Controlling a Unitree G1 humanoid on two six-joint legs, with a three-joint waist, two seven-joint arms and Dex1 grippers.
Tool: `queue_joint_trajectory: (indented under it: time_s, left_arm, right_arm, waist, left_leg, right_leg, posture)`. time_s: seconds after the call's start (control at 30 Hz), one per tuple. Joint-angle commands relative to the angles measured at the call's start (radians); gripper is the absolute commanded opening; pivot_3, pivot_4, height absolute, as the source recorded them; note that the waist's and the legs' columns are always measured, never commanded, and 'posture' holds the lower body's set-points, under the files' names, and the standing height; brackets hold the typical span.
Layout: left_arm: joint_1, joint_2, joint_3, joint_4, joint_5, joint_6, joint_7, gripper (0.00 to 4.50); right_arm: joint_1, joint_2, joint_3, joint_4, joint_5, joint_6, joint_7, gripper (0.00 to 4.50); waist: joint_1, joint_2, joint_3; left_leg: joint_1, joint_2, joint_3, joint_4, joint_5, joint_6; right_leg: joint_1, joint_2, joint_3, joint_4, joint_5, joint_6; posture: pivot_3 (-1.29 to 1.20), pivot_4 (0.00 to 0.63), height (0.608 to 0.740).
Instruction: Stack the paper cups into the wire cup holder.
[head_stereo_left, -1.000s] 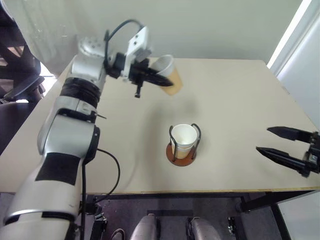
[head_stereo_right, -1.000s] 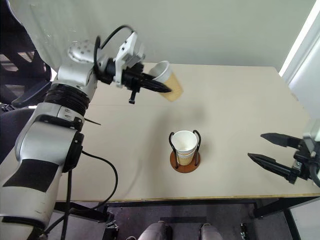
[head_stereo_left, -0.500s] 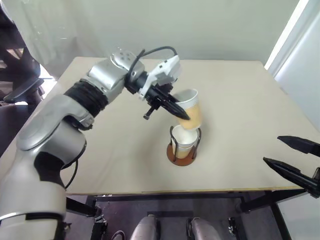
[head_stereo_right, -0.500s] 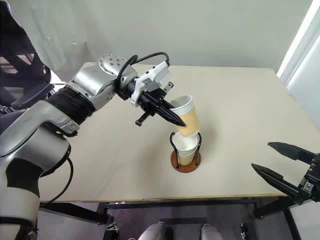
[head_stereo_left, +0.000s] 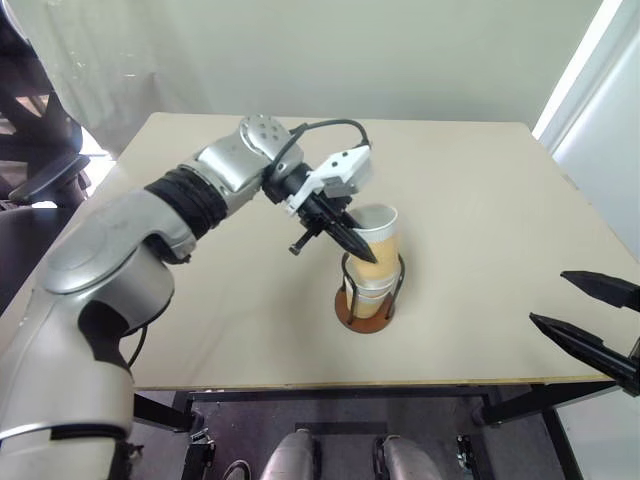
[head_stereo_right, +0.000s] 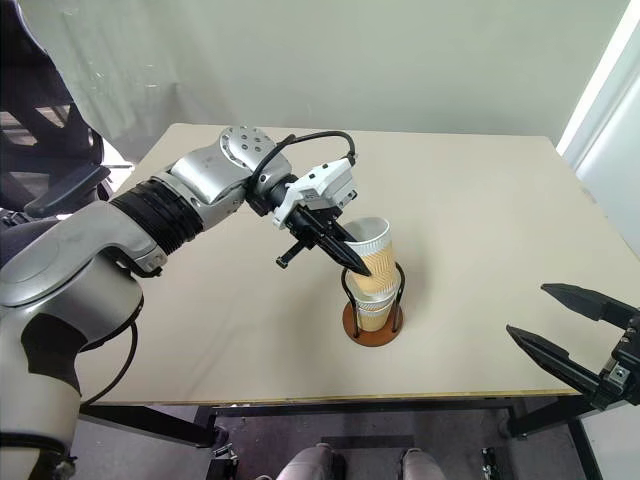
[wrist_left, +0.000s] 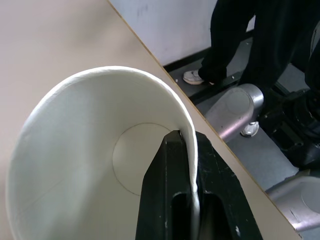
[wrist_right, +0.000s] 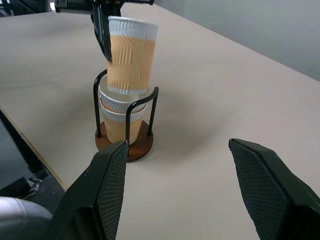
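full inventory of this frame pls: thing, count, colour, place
paper cups: three, tan outside, white inside and rim; two nested in the holder, the third pinched by its rim and partly lowered into them
wire cup holder: one, reddish-brown disc base, dark wire loops; near the table's front edge
table: one, light beige top
office chair: one, black; off the table's far left corner
person's legs: dark trousers, light shoe; on the floor beyond the table edge
left end effector: black fingers, shut on the third cup's rim
right end effector: black fingers, open, holding nothing, off the front right corner
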Motion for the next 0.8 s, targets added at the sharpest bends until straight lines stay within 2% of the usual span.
queue_joint_trajectory:
  time_s: [0.03,0.8]
  left_arm:
    - [-0.041,0.013,-0.003,-0.012,-0.015,-0.018,-0.035,0.03]
    - [-0.032,-0.008,-0.04,0.016,0.02,-0.049,-0.035,0.03]
  right_arm:
    - [0.006,-0.018,-0.02,-0.001,0.008,-0.025,-0.014,3.31]
    - [0.003,-0.045,0.012,0.007,0.003,-0.043,-0.042,3.31]
  waist:
    - [0.0,0.0,0.0]
    - [0.001,0.0,0.0]
  left_leg:
    - [0.0,0.0,0.0,0.0,0.0,0.0]
    - [0.0,0.0,0.0,0.0,-0.002,0.0]
  right_leg:
    - [0.0,0.0,0.0,0.0,0.0,0.0]
    - [0.0,0.0,0.0,0.0,-0.001,0.001]
  posture:
    - [0.0,0.15,0.74]
    - [0.0,0.15,0.74]
